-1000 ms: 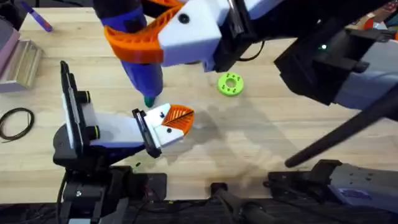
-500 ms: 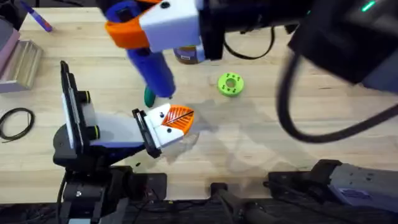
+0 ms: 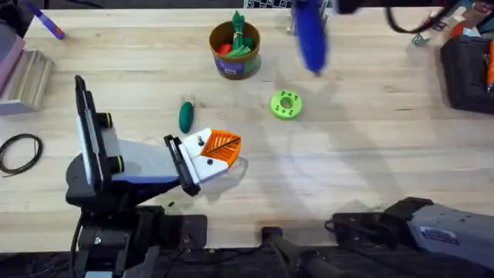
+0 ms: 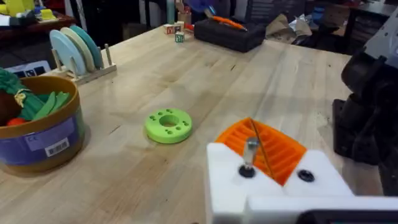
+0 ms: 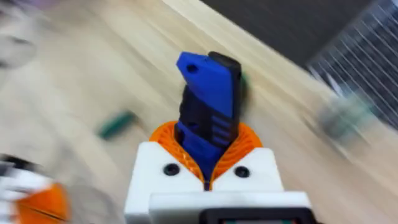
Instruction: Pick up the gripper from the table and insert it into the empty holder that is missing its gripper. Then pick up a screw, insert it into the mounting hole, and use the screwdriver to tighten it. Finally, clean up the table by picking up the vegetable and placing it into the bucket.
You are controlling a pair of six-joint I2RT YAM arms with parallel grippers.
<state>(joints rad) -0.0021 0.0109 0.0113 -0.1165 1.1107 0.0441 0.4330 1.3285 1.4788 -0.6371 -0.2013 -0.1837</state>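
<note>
The orange gripper [image 3: 222,145] sits in the white holder [image 3: 202,166] at my left arm's tip. A screw [image 4: 250,152] stands upright in the holder's mounting hole. My left gripper [image 4: 252,124] has its orange pads together with nothing between them. My right gripper [image 5: 206,134] is shut on the blue screwdriver [image 5: 208,93], which hangs over the far side of the table as a blue screwdriver [image 3: 309,35]. A dark green vegetable [image 3: 186,116] lies on the table between the holder and the bucket [image 3: 231,71]. The bucket [image 4: 43,140] holds several vegetables.
A green disc with holes [image 3: 285,104] lies right of the vegetable, also shown as the disc [image 4: 168,124]. A black case [image 3: 467,69] sits at the far right. A cable coil [image 3: 19,150] and a grey block [image 3: 23,81] lie at the left. A plate rack [image 4: 78,46] stands behind the bucket.
My right arm has pulled the screwdriver away from the holder to the far side of the table, uncovering the bucket and the vegetable. The left arm has not moved.
</note>
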